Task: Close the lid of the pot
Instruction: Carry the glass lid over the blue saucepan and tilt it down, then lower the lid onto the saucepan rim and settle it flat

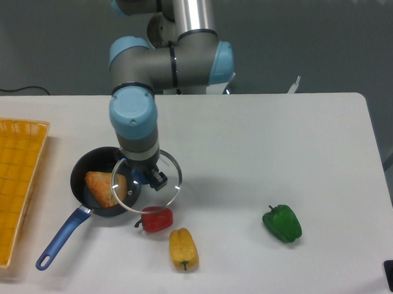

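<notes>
A white table point(300, 144) fills most of the frame, running from the left edge to the right. Above it, a grey robot arm with pale blue joint caps point(162, 62) comes down from the top centre and bends toward the left-centre of the frame. At the far left edge lies a yellow mesh basket point(11, 186).

Left of centre sits the pot point(92, 175), a small black saucepan whose blue handle point(61, 239) slants toward the lower left corner. A golden pastry point(104, 187) rests inside it.

The pot lid point(169, 185), clear glass with a thin metal rim, hangs just right of the pot, its left edge overlapping the pot's right side. The gripper point(144, 177) points down onto the lid's centre, its jaws pinching the blue knob there, which is mostly hidden.

At lower right lies a green pepper point(282, 223). Below the lid are a yellow pepper point(182, 248) and, just above and to its left, a smaller red pepper point(156, 219).
</notes>
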Controlling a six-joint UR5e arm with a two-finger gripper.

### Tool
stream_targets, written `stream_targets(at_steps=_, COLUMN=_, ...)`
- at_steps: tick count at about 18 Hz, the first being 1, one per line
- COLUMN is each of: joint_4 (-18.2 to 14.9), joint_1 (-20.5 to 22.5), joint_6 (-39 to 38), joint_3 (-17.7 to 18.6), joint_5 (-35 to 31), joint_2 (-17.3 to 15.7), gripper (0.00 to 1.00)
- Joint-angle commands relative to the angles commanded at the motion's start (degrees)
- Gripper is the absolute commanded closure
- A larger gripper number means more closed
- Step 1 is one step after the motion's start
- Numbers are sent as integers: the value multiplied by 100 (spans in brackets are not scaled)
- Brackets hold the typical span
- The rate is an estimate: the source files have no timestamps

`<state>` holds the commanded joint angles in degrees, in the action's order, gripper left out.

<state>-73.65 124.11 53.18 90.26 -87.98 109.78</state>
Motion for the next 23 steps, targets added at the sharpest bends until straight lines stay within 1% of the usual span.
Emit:
stream_targets(at_steps=2, joint_4=9, joint_1=-158, joint_6=-141, joint_3=0, joint_5=-9, joint_2=-9, gripper=48)
stream_targets(at_steps=8, joint_4=53, joint_1=-544, joint_6=-370, joint_3=9, joint_5=-158, joint_2=35, gripper=48)
stream_targets(at_steps=13, joint_4=70, joint_1=-659, joint_6=-431, joint_3=9, joint_5=-167, joint_2=79, gripper=48)
stream_targets(at_steps=23, joint_4=70, joint_1=-739, joint_6=-440, joint_3=9, joint_5=-184, joint_2=167, gripper=48)
